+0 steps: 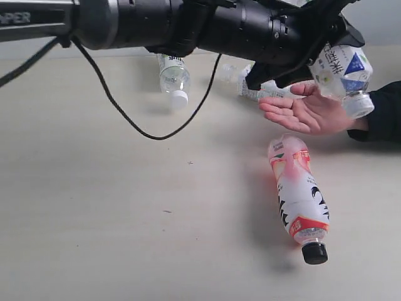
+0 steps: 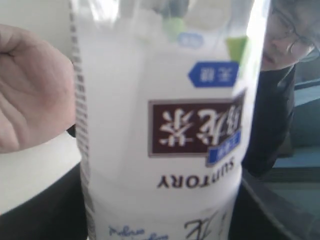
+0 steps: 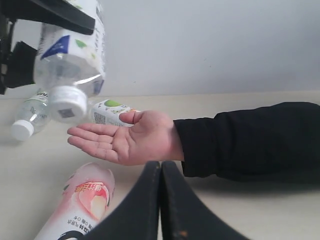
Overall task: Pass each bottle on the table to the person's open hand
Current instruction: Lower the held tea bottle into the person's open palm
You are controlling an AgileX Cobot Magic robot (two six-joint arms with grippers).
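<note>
Where the left arm reaches across to the far right of the scene, the left claw (image 1: pixel 311 58) is clamped on the tea bottle (image 1: pixel 343 70), one black finger on each side of its white label. The bottle is held off the table, tilted, with its white cap pointing down and toward the near side. In the left wrist view its label (image 2: pixel 165 125) fills the middle of the picture, the print upside down. Directly below the bottle is the open hand (image 1: pixel 310 113), palm up, fingers pointing left, coming in from the right edge in a black sleeve (image 1: pixel 385 113). In the right wrist view the cap hangs just above the fingertips with a small gap showing; no contact with the palm is visible.

The right claw (image 3: pixel 160 167) appears only in its own wrist view, its two fingers pressed together with nothing between them, on the near side of the hand (image 3: pixel 130 137).

Three other bottles lie on their sides on the table (image 1: pixel 94 207). The short bottle (image 1: pixel 260 88) lies just beyond the fingers, on the far side. The small clear bottle (image 1: pixel 173 75) lies at the far side left of centre, white cap toward the near side, partly under the arm. The pink bottle (image 1: pixel 299 191) lies just nearer than the hand, black cap toward the near edge. A black cable (image 1: pixel 125 116) loops down from the arm over the left half of the table.
</note>
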